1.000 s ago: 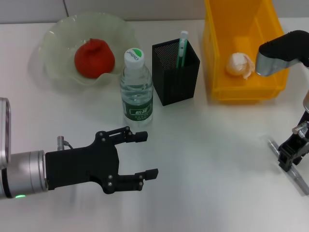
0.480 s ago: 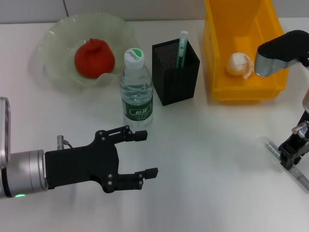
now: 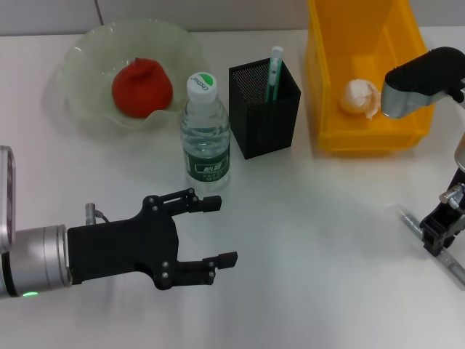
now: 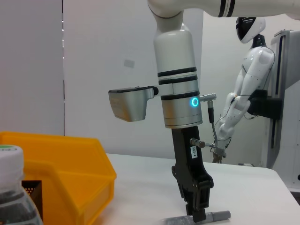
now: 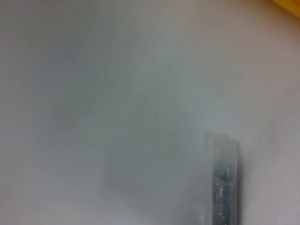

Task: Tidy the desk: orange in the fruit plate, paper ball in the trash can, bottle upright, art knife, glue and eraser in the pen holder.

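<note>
My right gripper (image 3: 441, 236) is down at the near right of the worktop (image 3: 320, 240), clenched on the knife (image 3: 436, 251). My left gripper (image 3: 218, 233) waits, spread wide. Next I think I must lift the knife and carry it to the holder (image 3: 264, 109).

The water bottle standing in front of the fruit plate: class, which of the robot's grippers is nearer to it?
Left. The left gripper hovers open over the desk just in front of the bottle. The right gripper is far off at the desk's right edge, down on a grey art knife.
</note>
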`<state>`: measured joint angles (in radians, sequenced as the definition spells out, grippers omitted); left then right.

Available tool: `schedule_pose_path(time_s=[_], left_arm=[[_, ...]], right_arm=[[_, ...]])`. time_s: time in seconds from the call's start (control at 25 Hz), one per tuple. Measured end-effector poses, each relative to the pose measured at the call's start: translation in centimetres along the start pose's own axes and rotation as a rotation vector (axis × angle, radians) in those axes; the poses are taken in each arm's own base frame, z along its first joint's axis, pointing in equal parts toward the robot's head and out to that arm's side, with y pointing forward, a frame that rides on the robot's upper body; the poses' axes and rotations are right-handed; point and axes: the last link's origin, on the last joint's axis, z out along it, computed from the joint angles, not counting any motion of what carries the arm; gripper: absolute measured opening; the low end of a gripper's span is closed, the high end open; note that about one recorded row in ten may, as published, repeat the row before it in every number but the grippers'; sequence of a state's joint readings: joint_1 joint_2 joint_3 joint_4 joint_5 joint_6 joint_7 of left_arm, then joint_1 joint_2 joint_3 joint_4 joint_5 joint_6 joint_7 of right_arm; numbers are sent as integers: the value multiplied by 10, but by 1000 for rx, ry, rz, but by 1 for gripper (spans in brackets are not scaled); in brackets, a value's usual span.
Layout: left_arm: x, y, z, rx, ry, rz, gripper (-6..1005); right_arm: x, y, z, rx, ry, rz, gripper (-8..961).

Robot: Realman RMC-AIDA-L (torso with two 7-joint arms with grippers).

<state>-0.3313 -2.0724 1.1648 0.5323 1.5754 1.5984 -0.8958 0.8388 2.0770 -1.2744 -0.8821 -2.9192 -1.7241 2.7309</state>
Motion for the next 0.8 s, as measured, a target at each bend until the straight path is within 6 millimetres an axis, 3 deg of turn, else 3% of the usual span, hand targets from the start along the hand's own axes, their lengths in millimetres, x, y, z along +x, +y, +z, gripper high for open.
schedule_pose_path(time_s=[0.48, 0.8], left_arm=[[0, 0, 0, 1, 0, 0, 805], [0, -1, -1, 5, 1, 0, 805]], right_arm=[[-2, 1, 0, 23, -19, -17, 119], [-1, 1, -23, 9, -209, -27, 116]])
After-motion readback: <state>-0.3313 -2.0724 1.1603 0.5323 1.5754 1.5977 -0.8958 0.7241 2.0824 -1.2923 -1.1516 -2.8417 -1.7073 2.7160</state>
